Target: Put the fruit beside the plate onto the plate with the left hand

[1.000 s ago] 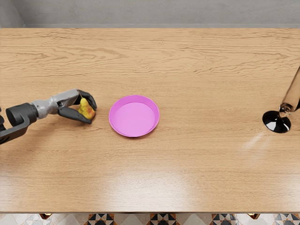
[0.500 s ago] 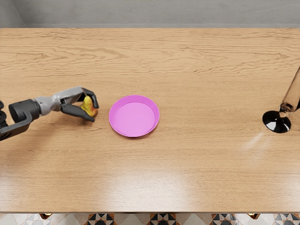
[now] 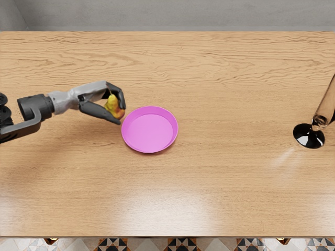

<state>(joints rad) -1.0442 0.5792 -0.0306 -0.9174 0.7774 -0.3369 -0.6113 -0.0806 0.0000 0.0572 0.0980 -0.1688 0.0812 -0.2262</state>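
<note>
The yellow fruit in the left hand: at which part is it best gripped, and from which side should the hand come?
Grip the fruit around its middle, coming from the left, the side away from the pink plate. It is small and rounded, so the left hand wraps it: fingers over the top, thumb below. That probably leaves the plate side free for release.

Gripped the yellow fruit (image 3: 114,106) in the curled left hand (image 3: 100,102), just beside the upper-left rim of the pink plate (image 3: 152,130); showed a wine glass (image 3: 325,104) at the right edge of the table (image 3: 209,68).
</note>
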